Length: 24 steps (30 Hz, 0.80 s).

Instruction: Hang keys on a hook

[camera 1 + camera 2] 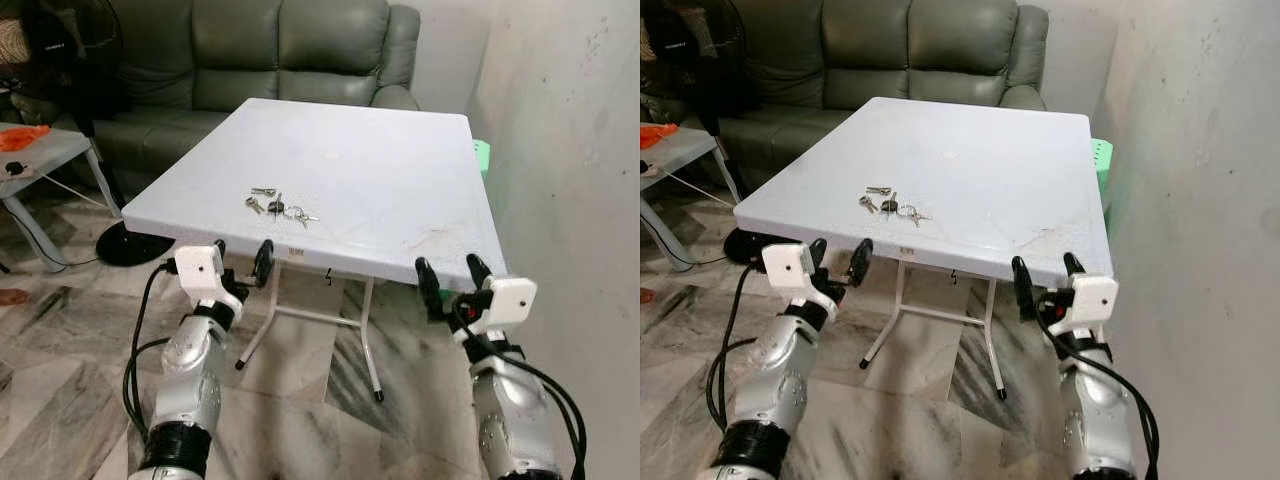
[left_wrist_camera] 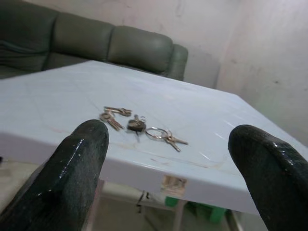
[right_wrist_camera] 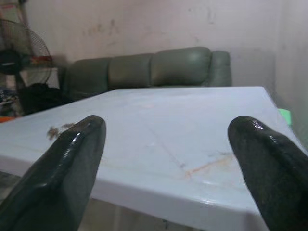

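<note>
Left wrist view: small metal keys on rings (image 2: 137,126) lying near front edge of smooth white square table (image 1: 400,180). Left gripper (image 1: 240,262) and right gripper (image 1: 452,272) just off that edge, glossy black fingers spread, empty.
</note>
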{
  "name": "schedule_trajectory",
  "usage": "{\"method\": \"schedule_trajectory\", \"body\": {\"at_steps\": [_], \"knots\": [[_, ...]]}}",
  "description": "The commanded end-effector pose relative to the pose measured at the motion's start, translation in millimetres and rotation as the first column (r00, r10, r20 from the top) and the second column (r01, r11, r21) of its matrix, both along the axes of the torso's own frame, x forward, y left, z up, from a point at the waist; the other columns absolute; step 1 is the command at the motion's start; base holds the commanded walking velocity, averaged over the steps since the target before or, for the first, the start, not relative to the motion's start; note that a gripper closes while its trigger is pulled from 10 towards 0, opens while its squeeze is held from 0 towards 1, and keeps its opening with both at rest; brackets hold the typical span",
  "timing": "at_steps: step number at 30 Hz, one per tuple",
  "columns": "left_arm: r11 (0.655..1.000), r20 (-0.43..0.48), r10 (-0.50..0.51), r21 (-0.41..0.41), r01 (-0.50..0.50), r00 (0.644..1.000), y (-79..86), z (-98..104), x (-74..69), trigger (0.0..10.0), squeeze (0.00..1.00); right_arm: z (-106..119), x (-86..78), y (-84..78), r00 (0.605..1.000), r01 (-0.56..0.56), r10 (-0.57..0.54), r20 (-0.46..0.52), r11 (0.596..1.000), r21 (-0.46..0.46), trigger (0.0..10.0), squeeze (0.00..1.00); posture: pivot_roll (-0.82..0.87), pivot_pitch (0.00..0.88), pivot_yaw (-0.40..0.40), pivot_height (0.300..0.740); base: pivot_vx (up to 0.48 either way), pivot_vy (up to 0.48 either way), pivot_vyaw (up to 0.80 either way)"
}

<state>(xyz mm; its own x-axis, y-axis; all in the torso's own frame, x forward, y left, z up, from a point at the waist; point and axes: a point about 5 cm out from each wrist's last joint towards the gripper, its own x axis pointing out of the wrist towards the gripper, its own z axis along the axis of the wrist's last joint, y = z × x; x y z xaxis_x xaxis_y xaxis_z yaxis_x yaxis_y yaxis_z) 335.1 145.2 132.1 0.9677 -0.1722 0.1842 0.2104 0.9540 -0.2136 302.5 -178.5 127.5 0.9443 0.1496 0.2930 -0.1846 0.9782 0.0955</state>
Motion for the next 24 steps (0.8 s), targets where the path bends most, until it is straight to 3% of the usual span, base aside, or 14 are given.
{"method": "schedule_trajectory", "body": {"at_steps": [1,6,24], "knots": [[1.0,0.002,0.017,0.015,-0.017,1.0,2.7,7.1,1.5,10.0,0.0,5.5,-1.0,-1.4,1.0,0.005,-0.006,0.01,1.0,0.004,10.0,0.0,0.02,0.0,-0.001,0.74,0.0,0.0,0.0],[1.0,0.0,0.02,0.005,-0.02,1.0,4.6,14.1,1.3,10.0,0.0,6.3,-3.8,0.2,1.0,0.004,-0.004,-0.001,1.0,0.009,10.0,0.0,0.02,0.0,-0.002,0.74,0.204,0.0,0.0],[1.0,-0.03,0.031,0.005,-0.031,0.999,2.9,22.5,2.2,10.0,0.0,9.3,-7.3,-1.4,1.0,0.002,-0.002,-0.03,1.0,0.004,10.0,0.0,0.01,0.0,-0.007,0.74,0.458,0.0,0.0]]}}
